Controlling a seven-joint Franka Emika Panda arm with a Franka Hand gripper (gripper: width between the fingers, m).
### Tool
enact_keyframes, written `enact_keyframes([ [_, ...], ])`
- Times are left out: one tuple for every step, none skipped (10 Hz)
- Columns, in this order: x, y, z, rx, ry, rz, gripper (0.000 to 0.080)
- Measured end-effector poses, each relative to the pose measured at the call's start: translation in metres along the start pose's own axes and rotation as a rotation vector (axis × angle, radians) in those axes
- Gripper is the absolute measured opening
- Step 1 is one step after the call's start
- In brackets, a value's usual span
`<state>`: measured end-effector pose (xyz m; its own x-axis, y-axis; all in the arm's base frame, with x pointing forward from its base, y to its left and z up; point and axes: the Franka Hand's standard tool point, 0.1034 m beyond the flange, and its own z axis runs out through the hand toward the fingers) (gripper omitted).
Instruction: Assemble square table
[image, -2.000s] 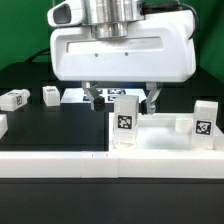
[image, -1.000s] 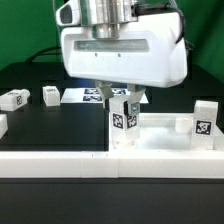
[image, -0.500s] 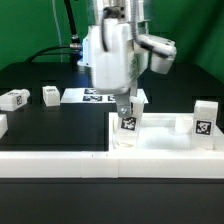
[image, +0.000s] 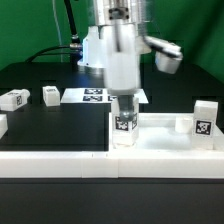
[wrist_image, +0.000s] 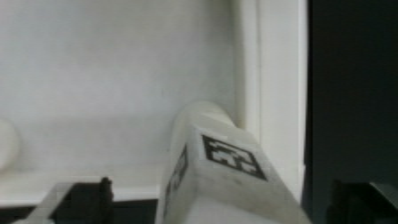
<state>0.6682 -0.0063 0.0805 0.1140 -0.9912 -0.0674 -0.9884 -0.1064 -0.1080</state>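
Observation:
The white square table top (image: 165, 135) lies at the exterior view's right, its raised rim showing. One white tagged leg (image: 125, 122) stands upright at its near left corner, and a second leg (image: 203, 118) stands at its right corner. My gripper (image: 124, 101) hangs straight over the first leg, with one finger on each side of the leg's top. In the wrist view the leg (wrist_image: 231, 165) stands between the dark fingers (wrist_image: 89, 200), with a gap on one side. The jaws look open around it.
Two loose white legs (image: 14, 99) (image: 50, 95) lie on the black table at the exterior view's left. The marker board (image: 95, 96) lies behind the gripper. A long white border wall (image: 90, 165) runs along the front.
The gripper stayed over the corner leg, turned about a quarter turn about its vertical axis, and stayed at the same height.

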Motion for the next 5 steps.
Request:
enact_keyframes([
  [-0.0009, 0.0001, 0.0005, 0.000, -0.001, -0.089, 0.0638],
  [-0.0003, 0.0002, 0.0005, 0.000, -0.001, -0.141, 0.0647],
  [0.0000, 0.0003, 0.0005, -0.001, 0.001, -0.194, 0.0647],
  [0.0008, 0.0004, 0.0005, -0.002, 0.003, -0.282, 0.0647],
  [0.0024, 0.0017, 0.0016, -0.016, 0.018, -0.451, 0.0649],
])
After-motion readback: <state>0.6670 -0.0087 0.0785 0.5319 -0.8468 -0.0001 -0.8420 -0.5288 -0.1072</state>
